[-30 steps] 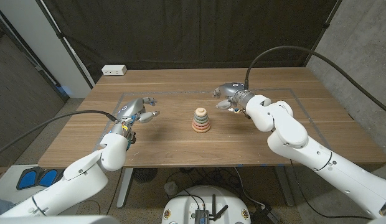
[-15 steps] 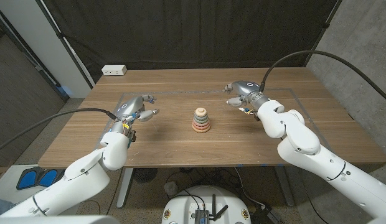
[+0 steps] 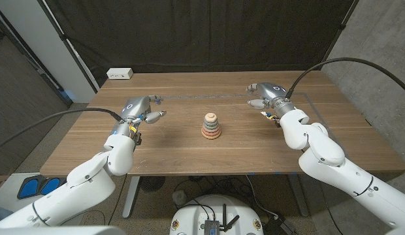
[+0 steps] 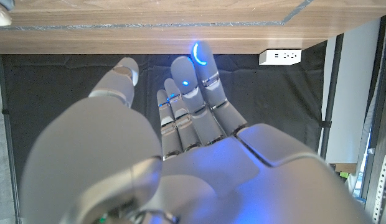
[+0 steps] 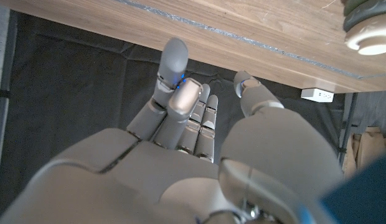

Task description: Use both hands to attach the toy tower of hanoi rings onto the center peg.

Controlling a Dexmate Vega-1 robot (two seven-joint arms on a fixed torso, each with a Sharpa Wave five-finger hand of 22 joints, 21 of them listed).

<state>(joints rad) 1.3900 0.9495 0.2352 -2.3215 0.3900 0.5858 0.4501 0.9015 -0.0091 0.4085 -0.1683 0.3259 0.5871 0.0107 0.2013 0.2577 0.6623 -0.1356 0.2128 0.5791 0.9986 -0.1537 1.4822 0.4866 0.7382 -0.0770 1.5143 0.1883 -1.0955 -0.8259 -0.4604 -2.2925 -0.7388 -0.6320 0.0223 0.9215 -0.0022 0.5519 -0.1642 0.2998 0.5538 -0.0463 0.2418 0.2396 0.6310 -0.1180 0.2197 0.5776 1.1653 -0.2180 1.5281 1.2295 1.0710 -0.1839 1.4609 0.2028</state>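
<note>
Now right hand [image 3: 262, 93] farther from ring stack [image 3: 211, 126].

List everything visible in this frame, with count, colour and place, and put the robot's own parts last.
Ring stack: one, pastel rings in pink, orange, green and cream, stacked on the peg at the table's middle.
Table: one, brown wood, with a thin taped outline on its top.
Power strip: one, white, at the table's far left corner.
Curtain: one, black, behind the table.
Foot pedals: blue, on the floor at the near left.
Left hand: one, grey, over the table left of the stack, fingers apart, holding nothing.
Right hand: one, grey, over the table's far right, fingers apart, holding nothing.
</note>
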